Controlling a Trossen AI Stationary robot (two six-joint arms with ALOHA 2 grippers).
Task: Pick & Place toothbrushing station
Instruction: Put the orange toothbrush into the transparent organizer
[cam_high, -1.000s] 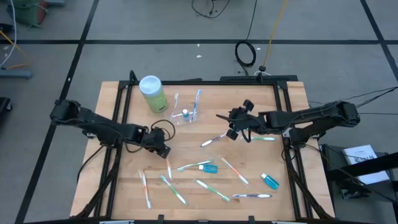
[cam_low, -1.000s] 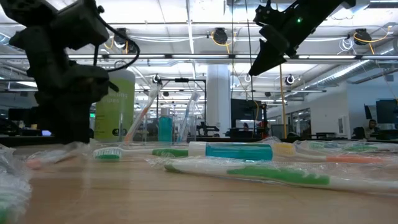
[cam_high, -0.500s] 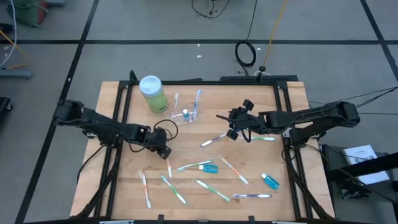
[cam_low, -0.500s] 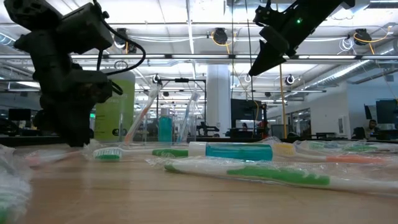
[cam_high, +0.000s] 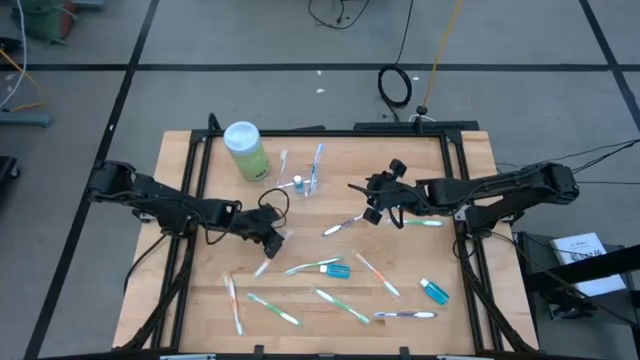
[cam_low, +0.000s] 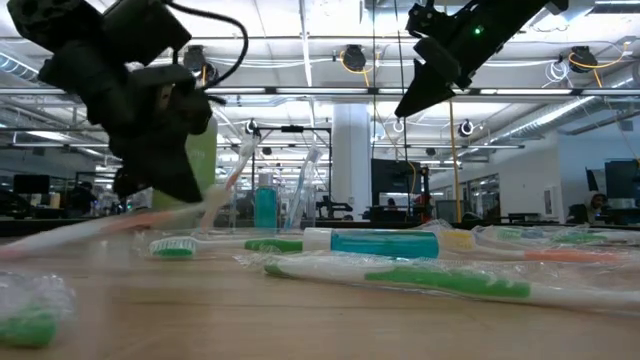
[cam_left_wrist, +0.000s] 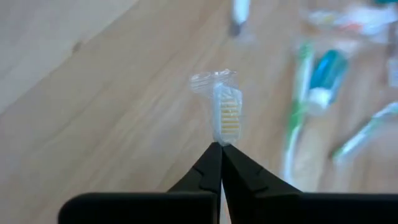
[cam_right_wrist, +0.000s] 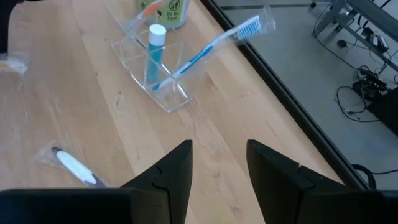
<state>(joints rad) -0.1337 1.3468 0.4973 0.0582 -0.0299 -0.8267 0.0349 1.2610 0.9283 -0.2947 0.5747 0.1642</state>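
My left gripper (cam_high: 272, 240) is left of the table's middle, shut on a clear-wrapped toothbrush (cam_low: 110, 220) with an orange-and-white handle. Its yellow-bristled head (cam_left_wrist: 227, 115) pokes out past the fingertips. My right gripper (cam_high: 372, 208) hovers open above the table right of centre, holding nothing. A white toothbrush (cam_high: 343, 225) lies just beside it. The clear cup (cam_right_wrist: 158, 74) stands at the far middle. In it are a blue toothpaste tube (cam_right_wrist: 154, 53), a blue toothbrush (cam_right_wrist: 211, 46) and an orange-handled one, leaning on its rim. My left gripper pinches the wrapped toothbrush at its neck (cam_left_wrist: 222, 138), just behind the head, between the two fingertips. The fingers point down at a slant. The brush is tilted, head end raised, handle (cam_low: 40, 240) slanting down toward the near edge; whether that end still touches the table, I cannot tell.
A light-green bottle (cam_high: 245, 150) with a white cap stands at the far left. Several wrapped toothbrushes (cam_high: 342, 305) and two blue toothpaste tubes (cam_high: 434, 291) lie scattered over the near half of the table. Another toothbrush (cam_high: 422, 222) lies under the right arm.
My left gripper has shut on the orange-handled toothbrush that lay on the table. It has then risen and shifted a little toward the right edge. The brush's head end has come up with it, so the brush now slants. My right gripper has kept still.
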